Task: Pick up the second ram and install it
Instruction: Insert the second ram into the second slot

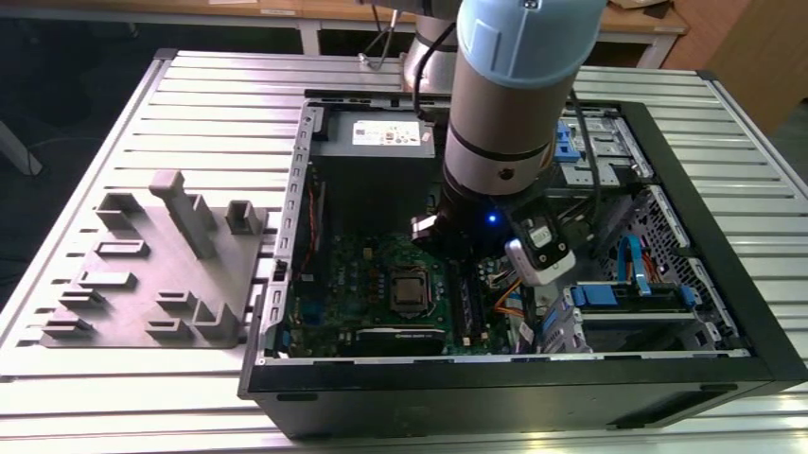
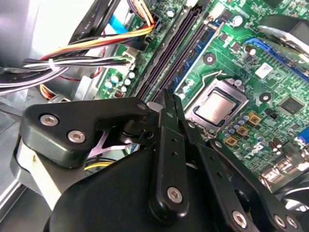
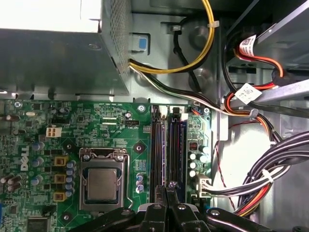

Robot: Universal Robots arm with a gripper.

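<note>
Second ram [image 3: 172, 145] — lengthwise along slot [image 3: 175, 114].

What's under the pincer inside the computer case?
The long memory slots, beside the processor socket. The pincer covers one end of them, so what its tips touch is hidden.

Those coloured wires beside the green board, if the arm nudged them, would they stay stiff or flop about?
The wires would probably bend and give way, since they hang in loose curves. They'd likely spring back a little: a white tie bunches them and some plug into the green board. They look thin and light for their length.
</note>
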